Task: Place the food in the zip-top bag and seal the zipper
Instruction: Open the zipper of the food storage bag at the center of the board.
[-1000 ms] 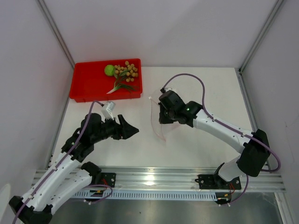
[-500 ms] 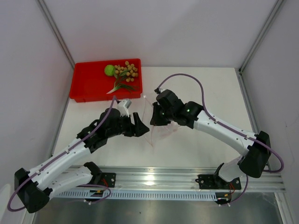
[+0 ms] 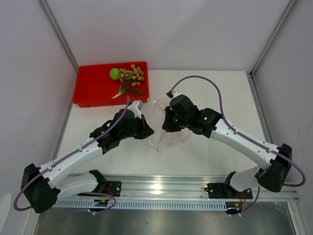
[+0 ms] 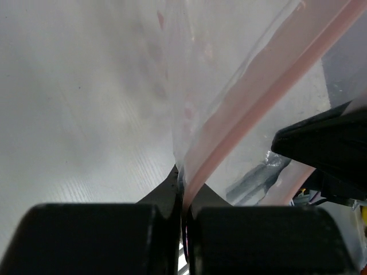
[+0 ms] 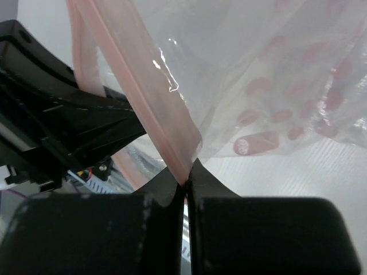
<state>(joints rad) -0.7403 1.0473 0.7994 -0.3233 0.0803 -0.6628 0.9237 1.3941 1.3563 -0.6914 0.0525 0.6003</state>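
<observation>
The left hand (image 4: 184, 213) and right hand (image 5: 184, 189) are each clamping the zipper (image 4: 232, 129) of the zip-top bag (image 3: 171, 138) mid-table, with the food (image 3: 128, 76) lying in the far-left tray (image 3: 93, 91), so uneven pulling is risking the thin strip slipping free.

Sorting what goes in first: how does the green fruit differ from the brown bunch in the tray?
The green fruit is one lime-coloured ball; the brown bunch is many tan ones. Each brown fruit is much smaller than the green fruit. Both sit in the red tray, unbagged.
</observation>
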